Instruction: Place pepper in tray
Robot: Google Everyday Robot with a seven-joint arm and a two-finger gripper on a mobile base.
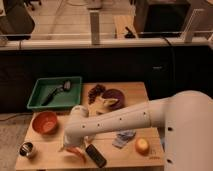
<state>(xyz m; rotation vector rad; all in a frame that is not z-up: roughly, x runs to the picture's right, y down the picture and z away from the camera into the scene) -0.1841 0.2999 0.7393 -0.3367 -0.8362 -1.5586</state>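
The pepper point(76, 151) is a slim orange-red chili lying on the wooden table point(50, 159) near the front edge, just left of a black phone point(95, 155). My gripper point(70, 146) reaches down from the thick white arm point(115, 122) and hovers over the pepper's left end, mostly hidden by the wrist. The green tray point(41, 93) stands at the table's back left, well away from the gripper, with a dark utensil point(57, 90) lying in it.
An orange bowl point(45, 121) sits between tray and pepper. A metal can point(27, 149) stands at the front left. A purple plate point(114, 96) and dark grapes point(96, 91) lie at the back, a grey-blue packet point(124, 137) and a round orange-yellow fruit point(142, 145) at the right.
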